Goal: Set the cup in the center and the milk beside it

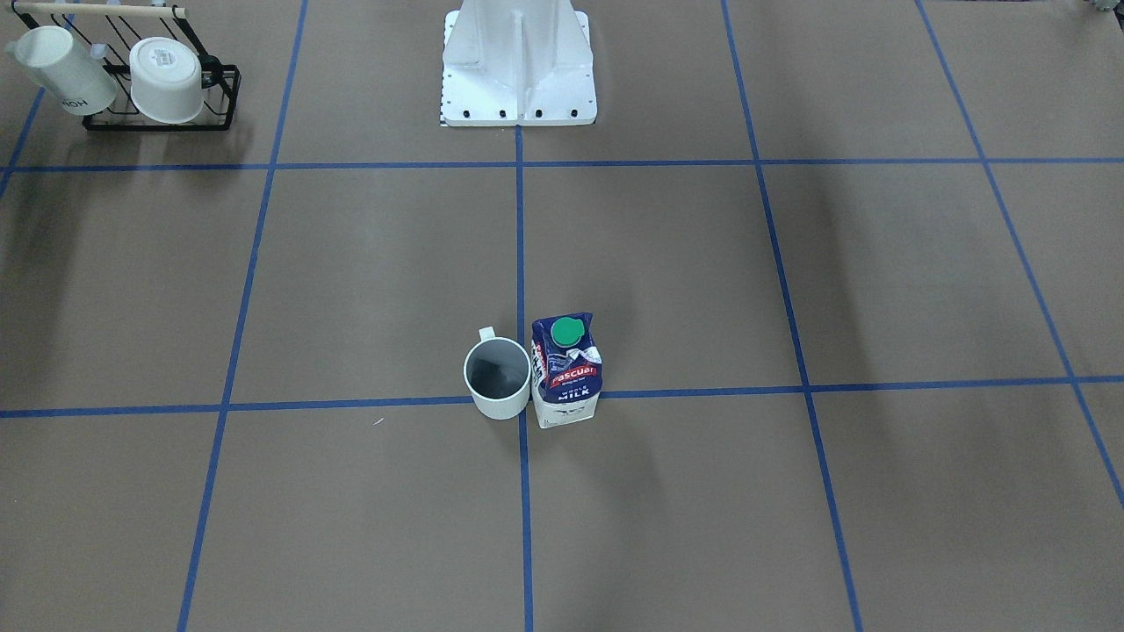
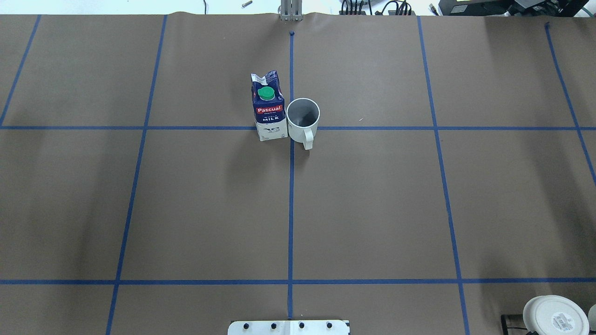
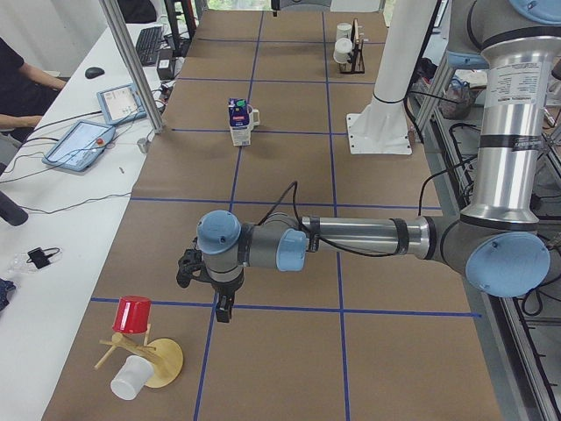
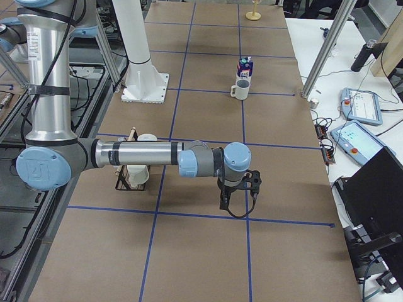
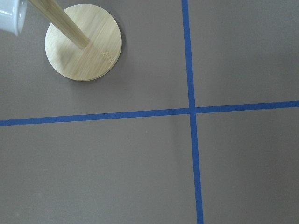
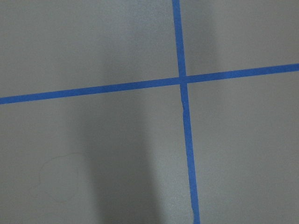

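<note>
The cup [image 1: 497, 379] is a small white mug with a dark grey inside. It stands upright on the crossing of blue tape lines at the table's middle, and it also shows in the overhead view [image 2: 303, 117]. The milk [image 1: 566, 370] is a blue and white carton with a green cap. It stands upright right beside the cup, also in the overhead view [image 2: 268, 109]. My left gripper [image 3: 223, 309] hangs over the table far from both. My right gripper [image 4: 225, 202] is likewise far off. I cannot tell whether either is open or shut.
A black rack [image 1: 162, 96] with two other white cups stands near the robot's right side. A wooden mug tree [image 3: 145, 351] with a red cup stands by the left gripper; its base [image 5: 83, 42] shows in the left wrist view. The foot of a white stand [image 1: 518, 61] is at the back.
</note>
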Available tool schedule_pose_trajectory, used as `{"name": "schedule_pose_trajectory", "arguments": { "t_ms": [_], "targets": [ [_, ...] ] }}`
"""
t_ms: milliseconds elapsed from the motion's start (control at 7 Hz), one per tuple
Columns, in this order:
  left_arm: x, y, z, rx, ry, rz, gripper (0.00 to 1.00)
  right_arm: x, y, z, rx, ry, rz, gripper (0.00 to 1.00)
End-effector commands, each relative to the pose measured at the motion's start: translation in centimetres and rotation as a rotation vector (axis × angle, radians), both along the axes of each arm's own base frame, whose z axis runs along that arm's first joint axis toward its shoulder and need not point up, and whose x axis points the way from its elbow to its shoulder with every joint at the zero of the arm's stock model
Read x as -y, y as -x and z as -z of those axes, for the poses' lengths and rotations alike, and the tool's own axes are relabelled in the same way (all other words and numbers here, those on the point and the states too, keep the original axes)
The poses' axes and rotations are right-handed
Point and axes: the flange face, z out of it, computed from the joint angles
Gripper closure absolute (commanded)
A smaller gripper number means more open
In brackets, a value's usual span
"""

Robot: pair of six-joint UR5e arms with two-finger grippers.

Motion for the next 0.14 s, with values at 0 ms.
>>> {"name": "schedule_pose_trajectory", "arguments": {
  "t_ms": [0],
  "targets": [
    [0.00, 0.01, 0.00, 0.001, -0.001, 0.000, 0.02, 0.00, 0.00, 0.00, 0.000, 0.000, 0.000, 0.00]
  ]
}}
